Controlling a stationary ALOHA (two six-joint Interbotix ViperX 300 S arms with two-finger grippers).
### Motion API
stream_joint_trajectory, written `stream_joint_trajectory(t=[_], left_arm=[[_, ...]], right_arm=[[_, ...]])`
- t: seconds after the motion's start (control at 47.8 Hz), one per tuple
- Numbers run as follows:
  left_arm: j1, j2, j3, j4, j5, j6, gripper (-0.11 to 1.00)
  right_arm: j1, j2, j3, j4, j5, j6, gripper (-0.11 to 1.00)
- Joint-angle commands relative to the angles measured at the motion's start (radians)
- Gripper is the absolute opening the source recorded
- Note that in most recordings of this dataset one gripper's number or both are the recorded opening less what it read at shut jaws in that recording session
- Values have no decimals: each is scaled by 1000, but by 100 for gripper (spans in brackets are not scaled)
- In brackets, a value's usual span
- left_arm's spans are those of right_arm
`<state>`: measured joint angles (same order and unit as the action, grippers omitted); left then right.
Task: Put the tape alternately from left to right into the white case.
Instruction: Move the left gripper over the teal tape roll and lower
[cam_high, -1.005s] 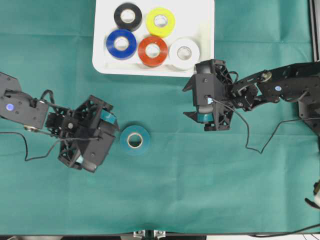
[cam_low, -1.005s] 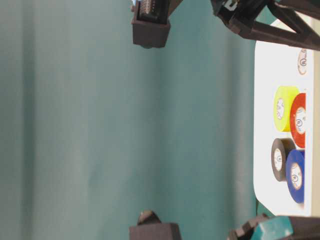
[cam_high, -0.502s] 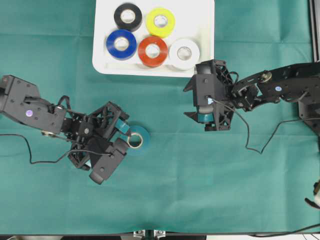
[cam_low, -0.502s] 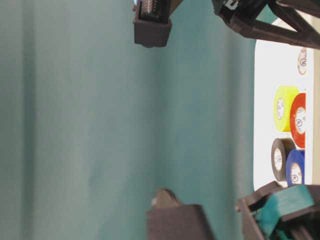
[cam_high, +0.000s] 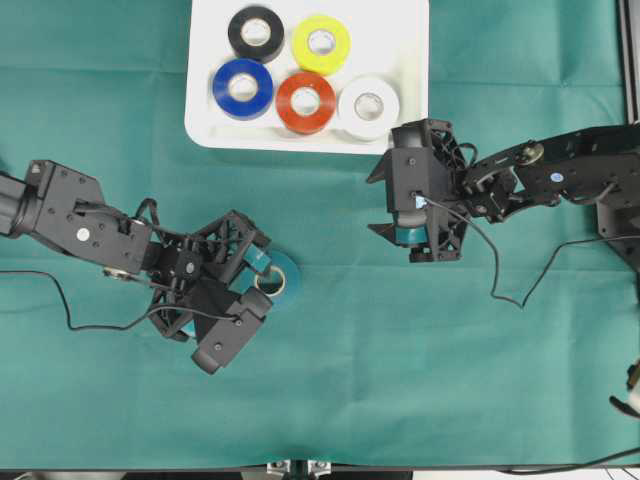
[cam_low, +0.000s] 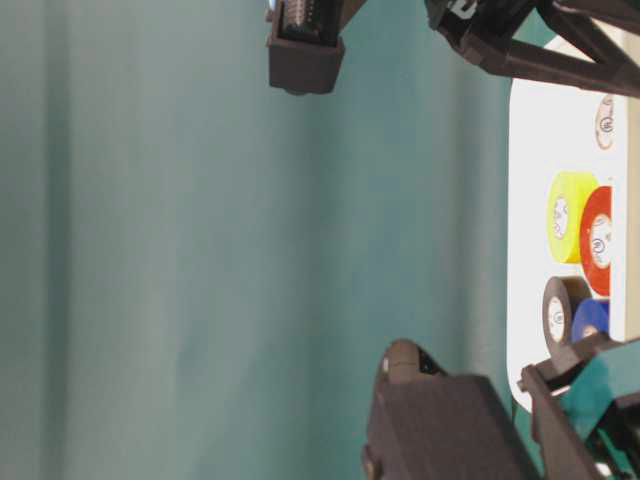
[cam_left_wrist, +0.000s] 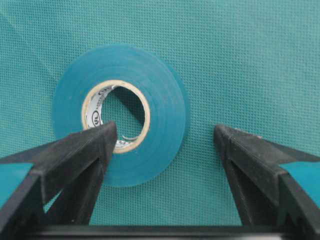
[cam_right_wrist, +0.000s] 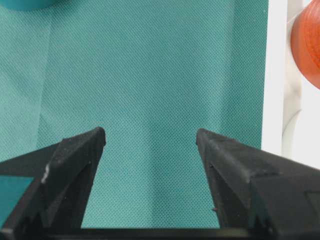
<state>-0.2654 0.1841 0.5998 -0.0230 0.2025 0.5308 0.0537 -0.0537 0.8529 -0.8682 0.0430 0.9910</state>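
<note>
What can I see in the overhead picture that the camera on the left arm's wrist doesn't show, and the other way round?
Of the two, only the overhead view shows the white case holding five rolls, black, yellow, blue, red-orange and white, plus the right gripper open over bare cloth. Only the left wrist view shows close detail: one finger over the pale cardboard core, the other on the cloth outside the roll. Both show the teal tape lying flat on the green cloth at the left gripper.
</note>
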Motion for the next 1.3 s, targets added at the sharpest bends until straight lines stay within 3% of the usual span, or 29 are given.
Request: stream_joint_trajectory(t=[0.0, 0.23, 0.649, 0.984, 1.109, 1.277], left_arm=[[-2, -8, -21, 0, 3, -3, 75], [-2, -8, -44, -2, 83, -2, 37], [-2, 18, -112, 0, 178, 12, 35], [0, 21, -126, 0, 186, 52, 31], [3, 23, -129, 0, 186, 54, 24], [6, 23, -132, 0, 186, 54, 1]], right_arm=[[2, -23, -8, 2, -3, 2, 82], [2, -23, -3, 2, -6, 2, 82], [2, -23, 2, 2, -3, 2, 82], [3, -23, 14, 2, -3, 0, 82], [2, -23, 15, 2, -3, 0, 82], [2, -23, 15, 2, -3, 2, 82]])
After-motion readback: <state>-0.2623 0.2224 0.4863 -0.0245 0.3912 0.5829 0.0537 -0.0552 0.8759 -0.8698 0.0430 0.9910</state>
